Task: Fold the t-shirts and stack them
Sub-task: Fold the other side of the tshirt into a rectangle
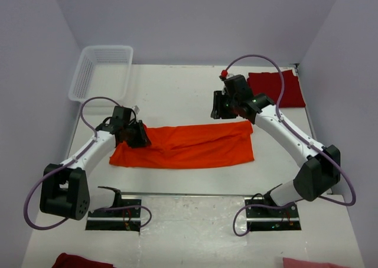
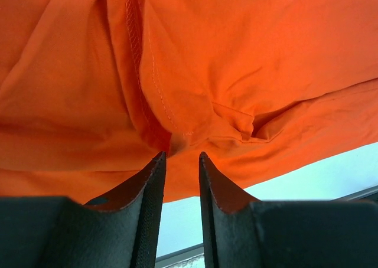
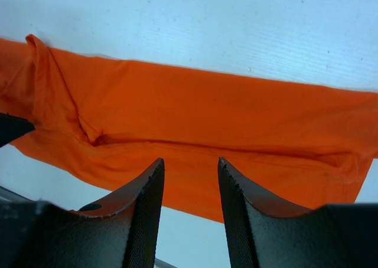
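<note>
orange t-shirt (image 1: 189,145) laid as band mid tabletop (image 1: 177,91) | dark red t-shirt (image 1: 283,88) folded far right | left claw (image 1: 137,135) parted, empty, at left end | right claw (image 1: 220,106) parted, empty, over right end | both ends should be pinched evenly

Setting: robot test lab. White table (image 1: 177,91) boxed by plain pale walls (image 1: 195,20) at 9, 12 and 3 o'clock; two robot arms (image 1: 289,138) bolted to metal plates (image 1: 106,221) at 6 o'clock; trailing purple cables (image 1: 255,56).
</note>
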